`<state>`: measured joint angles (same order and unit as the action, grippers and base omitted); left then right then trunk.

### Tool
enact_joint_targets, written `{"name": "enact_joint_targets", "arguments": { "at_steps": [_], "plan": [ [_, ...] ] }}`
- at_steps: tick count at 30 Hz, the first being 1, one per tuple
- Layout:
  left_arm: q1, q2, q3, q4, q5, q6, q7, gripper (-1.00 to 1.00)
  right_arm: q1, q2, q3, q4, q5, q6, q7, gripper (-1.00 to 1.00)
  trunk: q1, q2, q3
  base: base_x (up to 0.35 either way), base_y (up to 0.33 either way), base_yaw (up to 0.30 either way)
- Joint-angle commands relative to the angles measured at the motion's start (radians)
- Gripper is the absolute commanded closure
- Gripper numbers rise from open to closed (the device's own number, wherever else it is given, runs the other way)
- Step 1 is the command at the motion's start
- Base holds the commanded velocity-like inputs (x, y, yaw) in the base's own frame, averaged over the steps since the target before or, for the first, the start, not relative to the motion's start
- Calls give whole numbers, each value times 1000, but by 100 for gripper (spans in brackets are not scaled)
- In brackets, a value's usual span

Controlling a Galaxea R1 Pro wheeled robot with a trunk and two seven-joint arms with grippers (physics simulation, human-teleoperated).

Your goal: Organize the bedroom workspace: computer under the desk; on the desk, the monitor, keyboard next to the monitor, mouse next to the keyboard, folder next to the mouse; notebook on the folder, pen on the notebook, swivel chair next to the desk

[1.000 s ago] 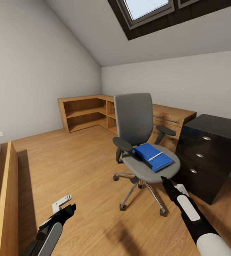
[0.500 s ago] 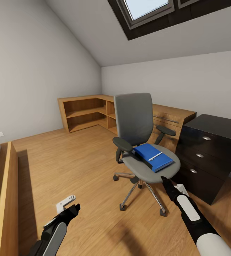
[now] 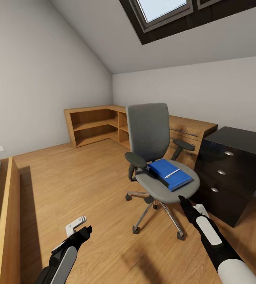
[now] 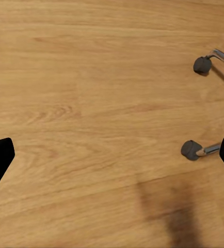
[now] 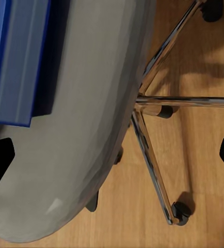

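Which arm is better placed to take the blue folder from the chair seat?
Probably the right. The right gripper is open at the seat edge of the swivel chair, close to the folder. The left gripper hangs over bare floor.

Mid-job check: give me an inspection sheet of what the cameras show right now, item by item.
Surface: light wood floor; black drawer unit of the desk at right.
Job's things: blue folder lies on the swivel chair seat, pen on top of it; a dark flat item peeks from under the folder.
Clutter: nothing seen.
End effectors: left end effector open over bare floor; right end effector open, just off the seat's front edge.
Cables: nothing seen.
Surroundings: sloped grey walls, skylight, wooden corner shelving.
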<state>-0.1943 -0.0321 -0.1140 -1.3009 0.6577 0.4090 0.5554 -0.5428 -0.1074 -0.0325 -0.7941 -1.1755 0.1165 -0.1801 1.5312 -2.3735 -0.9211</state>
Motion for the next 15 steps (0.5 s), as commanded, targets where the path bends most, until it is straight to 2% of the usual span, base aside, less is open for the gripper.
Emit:
{"name": "enact_joint_targets", "arguments": {
  "at_steps": [1,15],
  "plan": [
    [-1,0,-1,-1,8,2,8,-100,0,0,-1,-2,-6,5,-6,-100,0,0,-1,0,0,0],
    [-1,-1,-1,-10,10,2,8,-100,0,0,-1,-2,-6,6,-6,-100,0,0,-1,0,0,0]
  ]
}}
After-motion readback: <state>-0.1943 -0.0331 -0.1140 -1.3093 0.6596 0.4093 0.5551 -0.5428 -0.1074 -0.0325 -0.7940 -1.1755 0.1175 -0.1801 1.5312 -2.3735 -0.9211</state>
